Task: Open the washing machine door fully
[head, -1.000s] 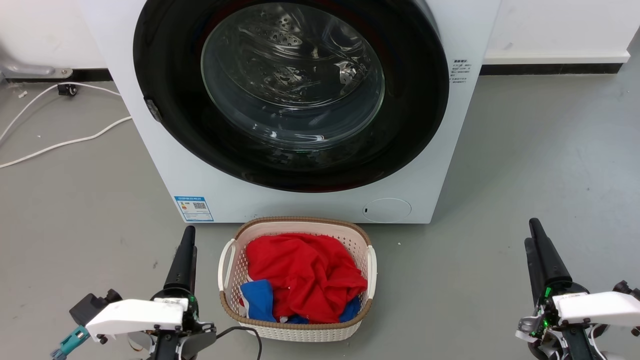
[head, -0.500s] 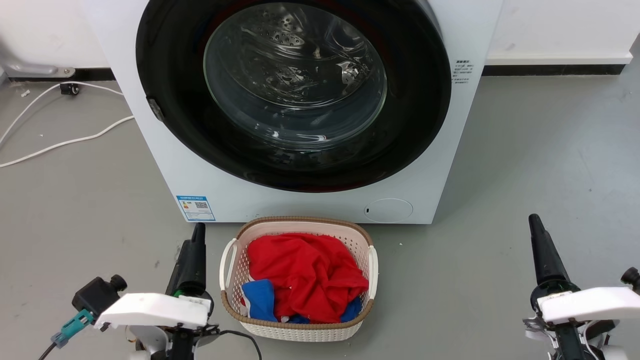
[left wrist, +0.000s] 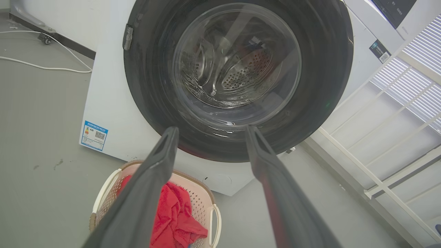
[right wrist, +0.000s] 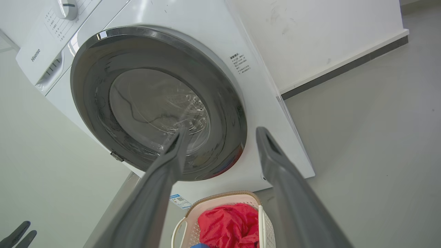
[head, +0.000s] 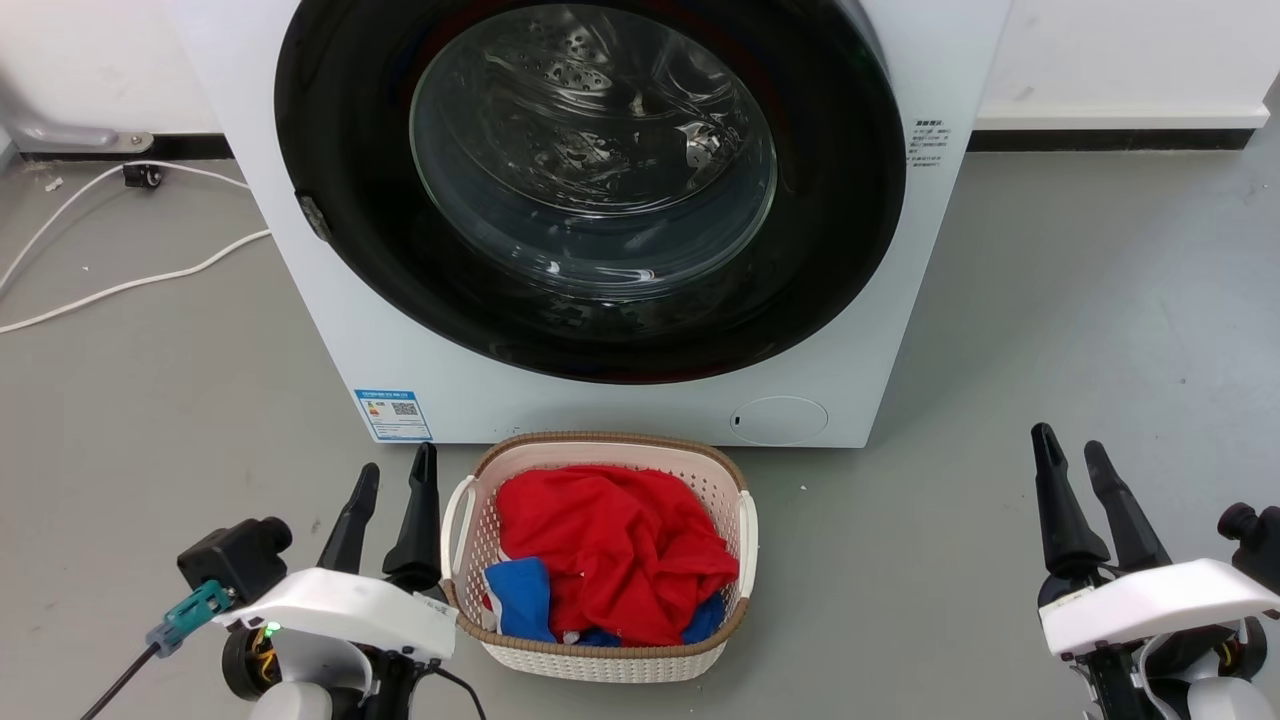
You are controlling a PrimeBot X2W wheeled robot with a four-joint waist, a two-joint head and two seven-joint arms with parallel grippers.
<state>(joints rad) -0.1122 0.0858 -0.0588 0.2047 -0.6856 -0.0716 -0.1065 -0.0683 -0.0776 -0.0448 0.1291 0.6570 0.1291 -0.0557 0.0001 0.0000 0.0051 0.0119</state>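
Head view: a white front-loading washing machine [head: 400, 330] stands on a grey floor. The washing machine door [head: 840, 200], a glossy black ring around a bulging glass window, sits shut and flush against the machine's front. A blue label sticker [head: 393, 415] and a round cap [head: 778, 420] sit low on that front. Just in front of the machine, a white laundry basket [head: 600, 662] holds a crumpled red garment [head: 610, 550] and some blue cloth [head: 515, 600]. The left gripper [head: 398, 460] hangs in front of the machine just beside the basket, its two fingers parted and holding nothing. The right gripper [head: 1066, 438] hangs off the machine's other front corner, well away from the door, its fingers also parted and empty.

Left wrist view: two dark fingers [left wrist: 148, 193], spread apart, point up at the closed door without touching it. The steel drum shows through the glass.

Right wrist view: two spread fingers [right wrist: 293, 196] frame the door's lower edge, clear of it. The basket lies below the machine.
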